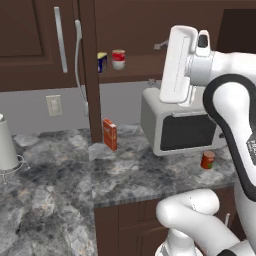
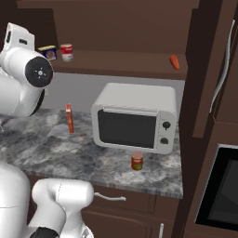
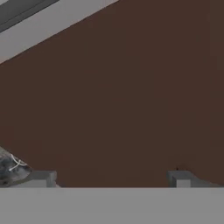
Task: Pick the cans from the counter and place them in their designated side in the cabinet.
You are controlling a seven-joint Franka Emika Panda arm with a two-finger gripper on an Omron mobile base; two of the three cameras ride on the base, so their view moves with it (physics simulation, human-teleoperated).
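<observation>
The gripper [image 3: 111, 177] is raised high in front of the cabinet [image 1: 30, 45], its two finger tips standing wide apart with nothing between them; the hand view looks past them onto plain dark brown wood. The hand sits at about shelf height, out in front of the microwave [image 1: 180, 125]. Well below the gripper, the orange-red can [image 2: 136, 161] with the green band stands upright on the counter [image 1: 55, 190], just in front of the microwave's right end and apart from it. Also below, off toward the cabinet's open door edge, a flat orange-red box [image 1: 110, 134] stands on edge on the counter. A white paper towel roll stands at the counter's far left, well away from the gripper. Beyond the gripper, on the shelf [image 2: 125, 62], the red can with the cream band [image 1: 118, 59] stands upright just beside a blue-and-yellow container [image 1: 102, 62], both at the shelf's left end. At the shelf's far right end lies a small orange item [image 2: 174, 61], too small to identify.
</observation>
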